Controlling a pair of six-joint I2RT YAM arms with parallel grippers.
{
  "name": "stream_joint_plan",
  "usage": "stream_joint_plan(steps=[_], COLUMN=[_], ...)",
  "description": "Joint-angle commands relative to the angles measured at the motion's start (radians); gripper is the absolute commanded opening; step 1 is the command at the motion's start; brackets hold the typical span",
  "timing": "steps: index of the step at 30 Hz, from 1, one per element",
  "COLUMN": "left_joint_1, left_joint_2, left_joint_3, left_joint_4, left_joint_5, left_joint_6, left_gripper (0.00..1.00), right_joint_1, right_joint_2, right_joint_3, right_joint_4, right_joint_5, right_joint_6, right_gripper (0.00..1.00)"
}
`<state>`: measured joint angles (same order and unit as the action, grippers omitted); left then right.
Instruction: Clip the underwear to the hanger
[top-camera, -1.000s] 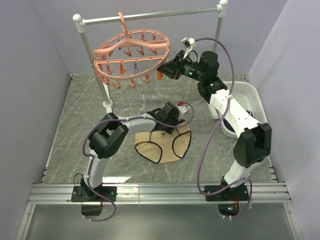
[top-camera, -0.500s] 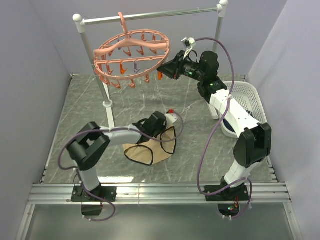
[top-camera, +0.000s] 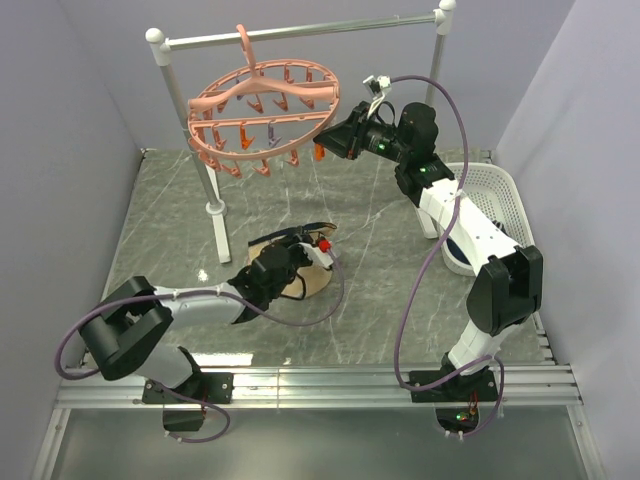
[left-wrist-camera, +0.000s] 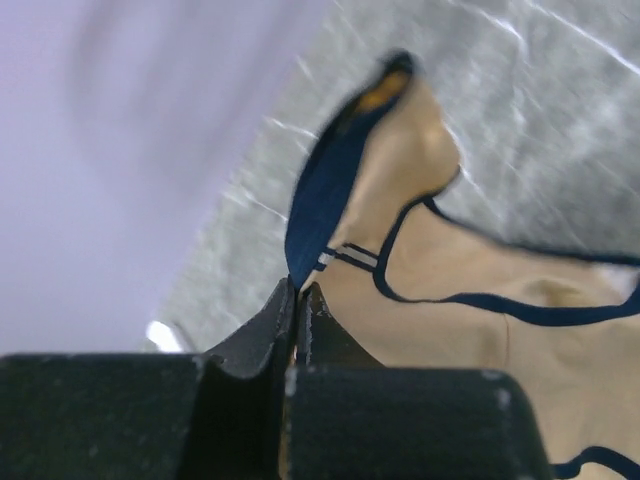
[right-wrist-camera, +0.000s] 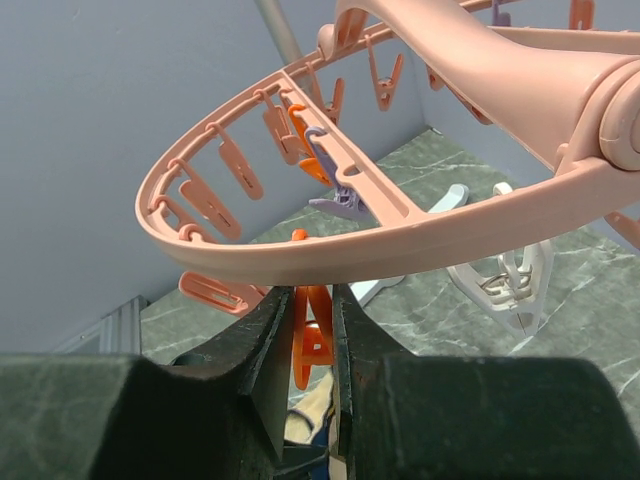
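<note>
The beige underwear with navy trim hangs bunched from my left gripper, which is shut on its waistband just above the marble table. In the left wrist view the jaws pinch the navy edge, and the tan fabric drapes to the right. The salmon-pink round hanger hangs by its hook from the rack bar. My right gripper is at the ring's right rim, shut on an orange clip that dangles under the ring.
The silver-and-white rack has a top bar and a left post standing on the table. A white basket sits at the right behind my right arm. Purple walls close in on both sides.
My left arm has swung back and to the left, pulling the underwear off the table middle and bunching it. My right gripper has stayed on the orange clip.
</note>
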<state>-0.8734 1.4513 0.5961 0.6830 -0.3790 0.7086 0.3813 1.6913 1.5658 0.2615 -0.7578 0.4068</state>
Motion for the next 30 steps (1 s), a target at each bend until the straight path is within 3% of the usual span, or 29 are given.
stream_joint_plan(steps=[1, 7, 11, 18, 22, 30], left_joint_1=[0.008, 0.085, 0.155, 0.208, 0.220, 0.234], left_joint_2=[-0.054, -0.097, -0.172, -0.261, -0.250, -0.204], left_joint_3=[-0.016, 0.056, 0.135, 0.179, 0.237, 0.335], left_joint_4=[0.264, 0.279, 0.063, -0.107, -0.203, -0.292], left_joint_5=[0.028, 0.080, 0.211, 0.387, 0.425, 0.434], left_joint_6=[0.129, 0.098, -0.046, -0.202, -0.308, -0.379], left_gripper=[0.00, 0.00, 0.00, 0.00, 0.00, 0.00], right_joint_1=[-0.005, -0.005, -0.004, -0.002, -0.005, -0.001], right_joint_2=[-0.013, -0.021, -0.027, -0.031, -0.036, -0.039], right_joint_3=[0.002, -0.004, -0.006, -0.015, -0.021, -0.016], right_joint_4=[0.050, 0.067, 0.074, 0.093, 0.117, 0.140], right_joint_5=[-0.023, -0.038, -0.043, -0.032, -0.034, -0.041], right_joint_6=[0.020, 0.027, 0.026, 0.038, 0.058, 0.092], right_gripper=[0.00, 0.00, 0.00, 0.00, 0.00, 0.00])
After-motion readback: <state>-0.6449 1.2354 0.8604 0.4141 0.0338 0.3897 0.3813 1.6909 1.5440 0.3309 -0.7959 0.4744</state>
